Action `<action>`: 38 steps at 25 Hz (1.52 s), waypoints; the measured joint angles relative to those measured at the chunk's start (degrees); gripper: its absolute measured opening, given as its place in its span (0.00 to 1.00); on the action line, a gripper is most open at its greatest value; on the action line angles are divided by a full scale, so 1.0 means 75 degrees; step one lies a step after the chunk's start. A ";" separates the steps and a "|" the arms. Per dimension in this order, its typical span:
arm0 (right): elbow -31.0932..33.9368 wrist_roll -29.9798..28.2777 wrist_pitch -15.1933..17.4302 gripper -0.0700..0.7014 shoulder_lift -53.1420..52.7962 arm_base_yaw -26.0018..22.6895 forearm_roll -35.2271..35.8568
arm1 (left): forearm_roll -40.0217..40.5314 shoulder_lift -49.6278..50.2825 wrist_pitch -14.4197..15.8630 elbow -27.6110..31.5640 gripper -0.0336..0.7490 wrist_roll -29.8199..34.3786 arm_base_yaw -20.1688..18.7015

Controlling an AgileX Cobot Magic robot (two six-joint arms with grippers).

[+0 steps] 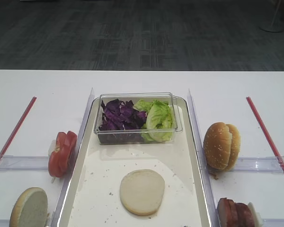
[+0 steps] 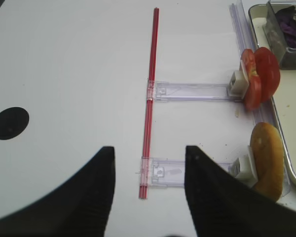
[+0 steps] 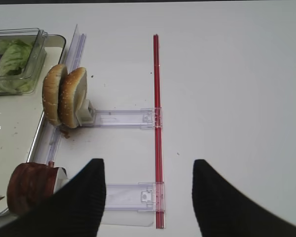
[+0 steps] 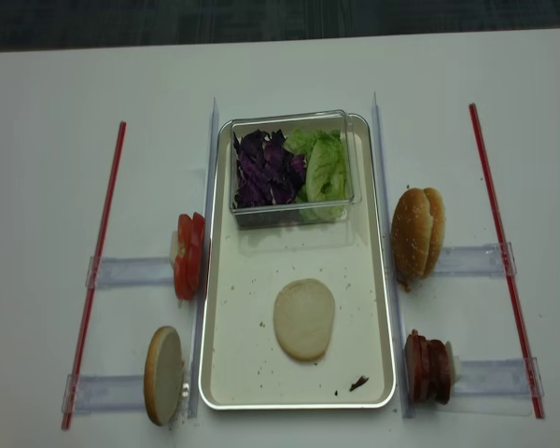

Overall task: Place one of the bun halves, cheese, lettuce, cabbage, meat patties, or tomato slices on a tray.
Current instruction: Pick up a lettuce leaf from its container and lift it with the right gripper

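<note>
Tray (image 4: pixel 385 308) as landmark: far end blocked by clear tub (image 4: pixel 289 213) of cabbage (image 4: pixel 261 170) and lettuce (image 4: pixel 323 166). One bun half (image 4: pixel 304 319) lies flat mid-floor; bare floor around it, open from above. Left of tray: tomato slices (image 4: pixel 186 255) and upright bun (image 4: pixel 163 375) on clear rails. Right of tray: standing buns (image 4: pixel 417 233), meat patties (image 4: pixel 428 366). Beyond red strips (image 4: pixel 501 252), bare tabletop (image 4: pixel 37 187) both sides.

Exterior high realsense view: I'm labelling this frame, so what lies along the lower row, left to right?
Left red strip → bun half standing on edge → bun half lying cut face up on the tray → meat patties → right red strip.
</note>
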 joint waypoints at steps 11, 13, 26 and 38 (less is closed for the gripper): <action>0.0000 0.0031 0.0000 0.64 0.0000 0.0000 0.0000 | 0.0000 0.0000 0.0000 0.0000 0.43 0.0000 0.0000; 0.0000 0.0031 0.0000 0.64 0.0000 0.0000 0.0000 | 0.0000 0.0000 0.0000 0.0000 0.43 0.0000 0.0000; 0.0000 0.0031 0.0000 0.64 0.0000 0.0000 0.0000 | 0.0000 0.0000 0.0000 0.0000 0.43 0.0000 0.0000; 0.0000 0.0031 0.0000 0.64 0.0000 0.0000 0.0000 | 0.0000 0.0000 0.0000 0.0000 0.43 0.0000 0.0000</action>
